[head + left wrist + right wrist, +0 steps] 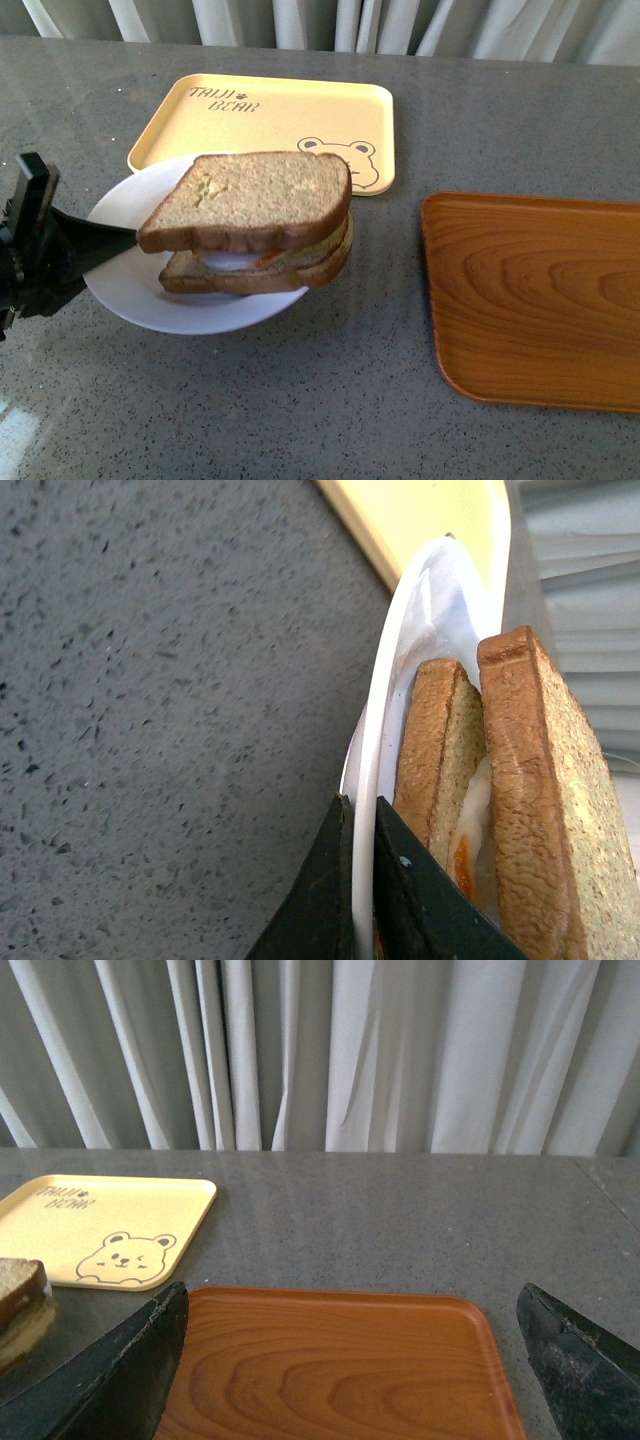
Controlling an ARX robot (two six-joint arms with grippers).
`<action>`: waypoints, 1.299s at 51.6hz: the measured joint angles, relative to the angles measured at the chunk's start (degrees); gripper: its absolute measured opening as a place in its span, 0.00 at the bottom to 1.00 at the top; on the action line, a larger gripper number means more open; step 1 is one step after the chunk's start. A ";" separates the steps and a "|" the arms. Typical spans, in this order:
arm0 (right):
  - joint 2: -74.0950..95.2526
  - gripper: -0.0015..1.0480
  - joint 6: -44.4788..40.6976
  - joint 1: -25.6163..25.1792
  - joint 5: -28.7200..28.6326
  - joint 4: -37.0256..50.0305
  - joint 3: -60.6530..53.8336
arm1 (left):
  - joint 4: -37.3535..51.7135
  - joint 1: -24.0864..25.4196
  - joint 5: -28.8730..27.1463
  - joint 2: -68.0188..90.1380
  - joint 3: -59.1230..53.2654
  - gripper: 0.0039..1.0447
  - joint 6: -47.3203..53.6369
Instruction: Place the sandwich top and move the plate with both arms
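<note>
The white plate [125,285] is held up above the grey table at the left, its far rim lying over the yellow bear tray [300,115]. The plain brown sandwich top [250,200] lies on the egg and the lower slice [250,275] on the plate. My left gripper [125,237] is shut on the plate's left rim; in the left wrist view its black fingers [315,900] pinch the white rim [375,740] beside the sandwich top [555,810]. My right gripper [355,1360] is open and empty above the wooden tray [340,1370]. It does not show in the front view.
The brown wooden tray [540,300] lies at the right of the table. White curtains [330,20] hang behind the table's far edge. A strip of bare grey table separates plate and wooden tray.
</note>
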 joint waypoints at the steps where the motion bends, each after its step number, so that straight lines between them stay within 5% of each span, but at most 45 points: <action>1: 0.00 0.91 0.00 0.00 0.00 0.00 0.00 | -0.24 0.13 0.11 -0.59 -0.02 0.02 -0.09; 23: 0.00 0.91 0.00 0.02 0.00 0.00 0.00 | -13.66 1.44 1.46 -6.19 9.46 0.02 2.75; 67: -0.02 0.91 0.00 0.00 0.00 0.00 0.00 | -31.95 -2.16 1.79 13.75 45.16 0.02 7.23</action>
